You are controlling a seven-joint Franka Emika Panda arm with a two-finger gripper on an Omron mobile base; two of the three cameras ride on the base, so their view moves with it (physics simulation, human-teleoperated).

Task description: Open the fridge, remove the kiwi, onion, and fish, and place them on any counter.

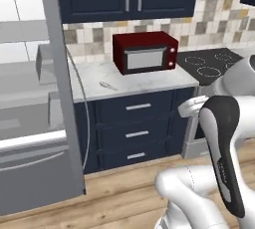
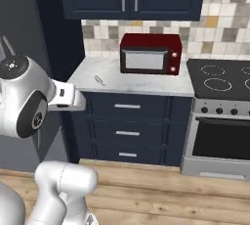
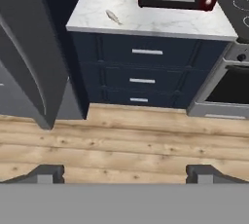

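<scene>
On the counter (image 1: pixel 149 81) beside the red microwave (image 1: pixel 145 52) lies seemingly the fish (image 1: pixel 107 85); hand (image 3: pixel 124 172) spread.

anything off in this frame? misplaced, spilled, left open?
A fridge door stands open. The fish lies bare on the counter, left of the red microwave. Nothing spilled or damaged.

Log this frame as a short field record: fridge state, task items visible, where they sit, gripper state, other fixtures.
fridge: tall grey double-door fridge, door swung open
item visible: small slender silver-grey fish
fish location: lying on the white marble counter, left of the dark-red microwave
gripper: two-finger gripper open, holding nothing, above the wood floor
other fixtures: black stovetop right of the counter
</scene>
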